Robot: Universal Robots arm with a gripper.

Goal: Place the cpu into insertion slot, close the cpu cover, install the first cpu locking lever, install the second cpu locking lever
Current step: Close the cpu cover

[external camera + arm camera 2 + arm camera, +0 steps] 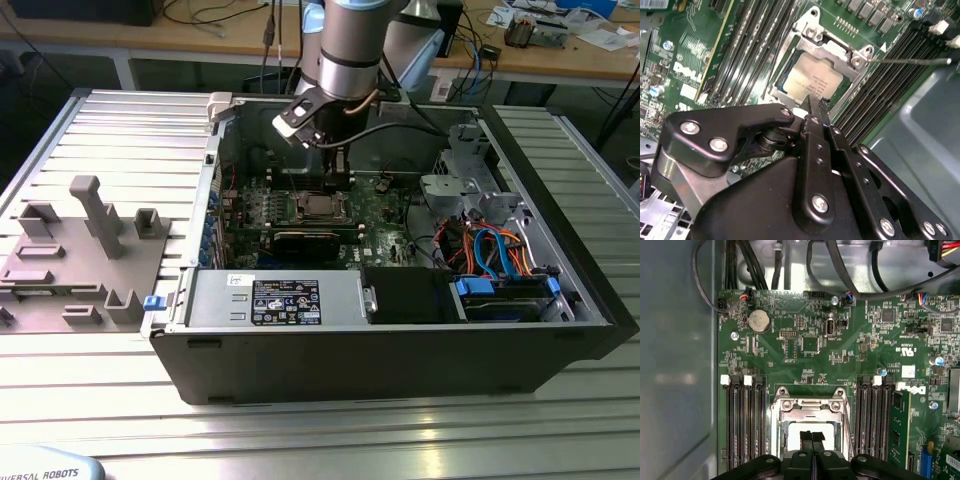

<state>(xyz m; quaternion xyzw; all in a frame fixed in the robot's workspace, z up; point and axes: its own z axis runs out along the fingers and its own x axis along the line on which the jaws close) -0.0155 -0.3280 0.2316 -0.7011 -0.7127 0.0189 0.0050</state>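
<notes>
The arm [350, 45] is a thick silver-grey cylinder ringed by a dark band, with a thin black cable [400, 127] looping off its wrist. The gripper [812, 107] is matt black: flat linked bars pinned with round silver screws [820, 202], tapering to slim fingers [806, 438]

- The cpu [812, 80] lies in the insertion slot [318, 207], framed by the cpu cover [832, 49].
- Memory slots [745, 425] flank it on both sides.
- The tool [812, 436] hangs above the cpu.
</notes>
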